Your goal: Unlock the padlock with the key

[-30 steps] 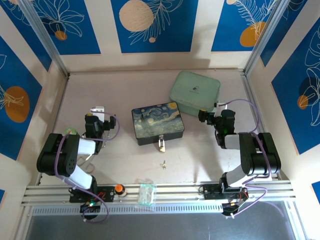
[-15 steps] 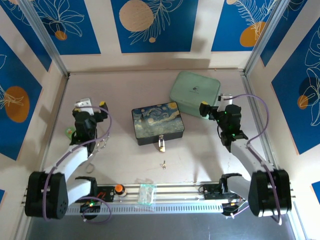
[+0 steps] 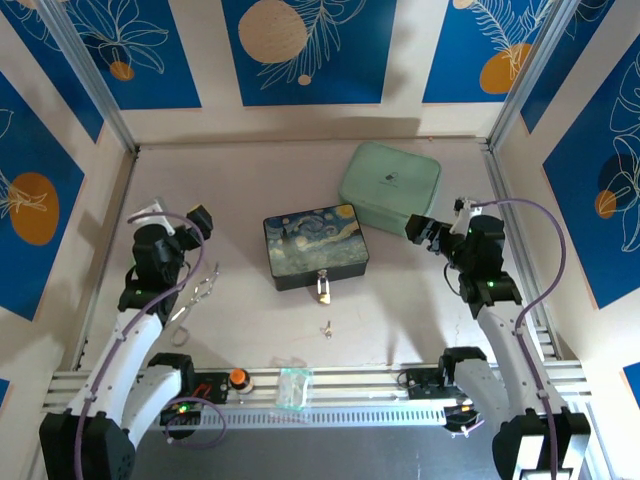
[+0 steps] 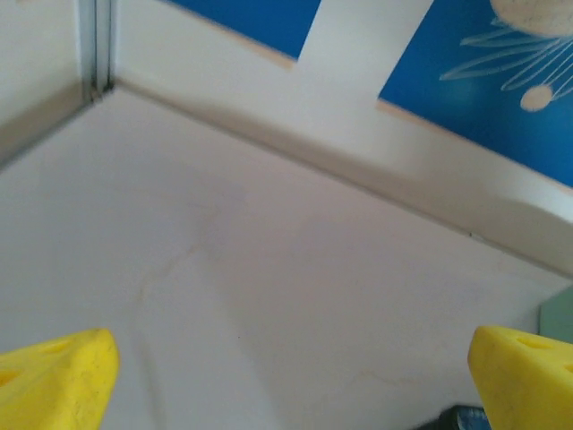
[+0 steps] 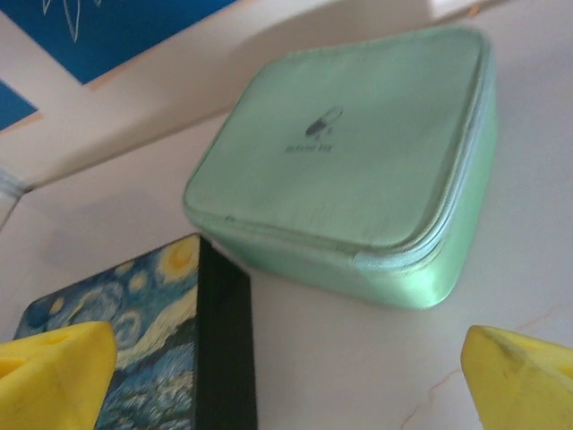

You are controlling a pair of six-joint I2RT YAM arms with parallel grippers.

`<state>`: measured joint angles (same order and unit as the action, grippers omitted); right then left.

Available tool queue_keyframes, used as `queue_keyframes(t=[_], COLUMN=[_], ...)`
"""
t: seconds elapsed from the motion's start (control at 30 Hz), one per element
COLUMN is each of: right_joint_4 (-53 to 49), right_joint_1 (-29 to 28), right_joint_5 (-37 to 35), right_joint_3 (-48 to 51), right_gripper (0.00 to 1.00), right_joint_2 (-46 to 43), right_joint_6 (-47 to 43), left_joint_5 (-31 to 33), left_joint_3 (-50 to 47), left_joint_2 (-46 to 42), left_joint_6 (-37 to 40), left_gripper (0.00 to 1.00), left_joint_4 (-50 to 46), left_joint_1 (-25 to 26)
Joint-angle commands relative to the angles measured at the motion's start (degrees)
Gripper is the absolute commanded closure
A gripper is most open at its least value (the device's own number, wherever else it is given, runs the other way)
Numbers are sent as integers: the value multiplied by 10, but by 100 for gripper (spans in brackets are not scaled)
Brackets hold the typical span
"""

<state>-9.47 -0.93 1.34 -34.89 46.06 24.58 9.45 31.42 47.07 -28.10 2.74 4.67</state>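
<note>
The small brass padlock (image 3: 322, 290) hangs at the front clasp of the Starry Night painted box (image 3: 315, 247), its silver shackle up at the clasp. A tiny pale key (image 3: 327, 328) lies flat on the table just in front of it. My left gripper (image 3: 176, 216) hovers open, well left of the box; in the left wrist view, bare table lies between its yellow fingertips (image 4: 55, 381). My right gripper (image 3: 438, 222) is open to the right of the box. The right wrist view shows the box's corner (image 5: 134, 349) between the fingertips (image 5: 521, 383).
A mint-green zipped pouch (image 3: 390, 185) (image 5: 358, 170) sits behind the box at the right. A metal chain lies near the left arm. A clear plastic bag (image 3: 293, 387) and an orange knob (image 3: 238, 377) rest on the front rail. Walls enclose three sides.
Both arms have unfolded from their tucked poses. The left gripper has swung left and toward the back. The right gripper has risen. Padlock, key and box have not moved.
</note>
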Motion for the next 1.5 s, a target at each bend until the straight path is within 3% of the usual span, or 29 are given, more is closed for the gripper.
queue_keyframes(t=[0.0,0.2,0.3,0.4,0.57,0.87,1.03,1.23,1.47], right_joint_4=[4,-57,-90,-120,-150,-148,-101,-99,-76], right_joint_1=[1,-25,-60,-118,-246,-462,-560,-652,-683], right_joint_5=[115,166,152,108,5,-125,-162,-200,-214], right_joint_3=[15,-13,-16,-16,-5,35,42,-22,-48], right_gripper=[1,1,1,1,4,15,22,43,52], right_joint_2=[-18,7,20,30,39,69,135,272,345], right_joint_6=[27,25,30,44,86,201,243,248,269], left_joint_5=[-45,-144,-219,-265,-191,-146,-162,-148,-150], left_joint_3=[3,-66,-47,-12,63,63,13,26,18], left_joint_2=[16,-9,11,33,47,65,58,63,62], left_joint_6=[-49,-138,-148,-138,-59,-104,-158,-154,-152], left_gripper=[1,1,1,1,1,0,1,1,1], left_joint_4=[-46,70,47,-4,-157,-185,-105,-131,-125], left_joint_1=[-1,-1,1,37,165,323,361,394,397])
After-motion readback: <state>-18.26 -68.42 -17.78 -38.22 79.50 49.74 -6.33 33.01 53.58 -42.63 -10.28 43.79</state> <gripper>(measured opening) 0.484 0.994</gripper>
